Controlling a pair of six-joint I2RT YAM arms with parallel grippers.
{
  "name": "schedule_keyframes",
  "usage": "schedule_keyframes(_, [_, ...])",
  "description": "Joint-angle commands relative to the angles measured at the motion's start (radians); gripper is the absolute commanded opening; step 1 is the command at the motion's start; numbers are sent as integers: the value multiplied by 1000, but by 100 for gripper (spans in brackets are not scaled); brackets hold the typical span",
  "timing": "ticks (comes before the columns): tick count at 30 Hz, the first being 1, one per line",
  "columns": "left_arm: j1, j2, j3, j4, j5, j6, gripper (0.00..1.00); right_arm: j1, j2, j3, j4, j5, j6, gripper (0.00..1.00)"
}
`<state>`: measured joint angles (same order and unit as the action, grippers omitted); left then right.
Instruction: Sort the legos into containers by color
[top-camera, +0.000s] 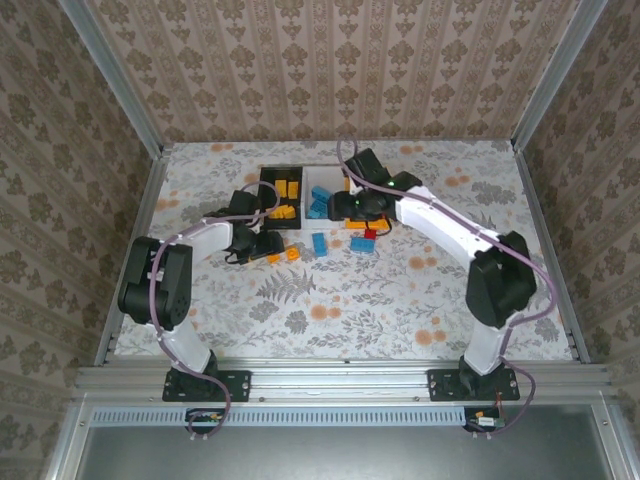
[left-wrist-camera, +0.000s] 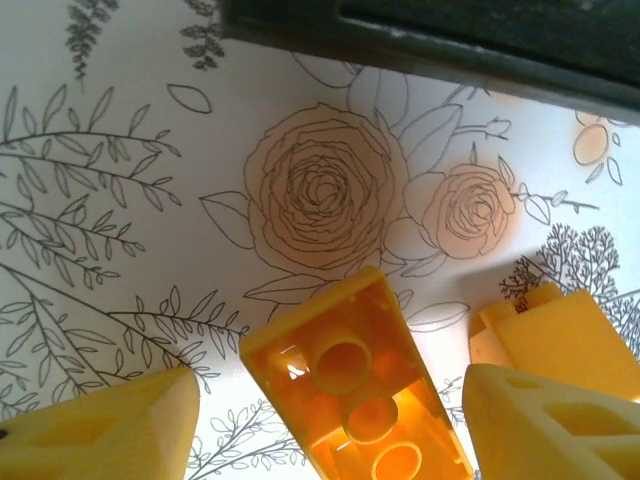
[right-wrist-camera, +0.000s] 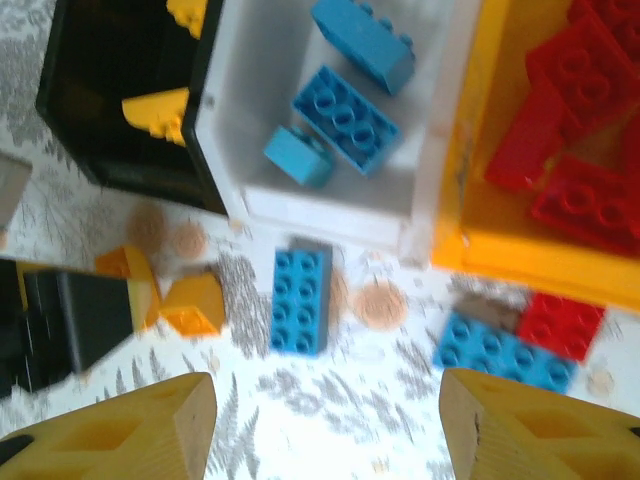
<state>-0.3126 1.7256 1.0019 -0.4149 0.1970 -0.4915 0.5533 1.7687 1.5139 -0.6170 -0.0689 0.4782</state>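
L gripper (left-wrist-camera: 330, 388) straddles a yellow brick (left-wrist-camera: 350, 385) to grab it, jaws half-open, prob. not touching; R gripper (right-wrist-camera: 327, 388) open, empty, above blue brick (right-wrist-camera: 302, 300)

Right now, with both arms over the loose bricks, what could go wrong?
1. The left tool straddles an upturned yellow brick. A second yellow brick lies right alongside and may get pinched or shoved as the tool closes.
2. The right tool hangs open over a blue brick near the white bin. The left tool works close by, so the arms might bump each other.
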Motion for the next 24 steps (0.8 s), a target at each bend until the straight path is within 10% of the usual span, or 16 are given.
schedule_keyframes(1, [5,16,20,-10,-12,17,63,5,-98,-141,33,-3,30,63])
schedule_keyframes(8, [4,-14,-15,-25,-7,31,40,-11,-298,-388,46,46,51,63])
schedule_keyframes(24, [5,-192,-50,-99,29,45,28,-64,-345,-477,62,-9,51,64])
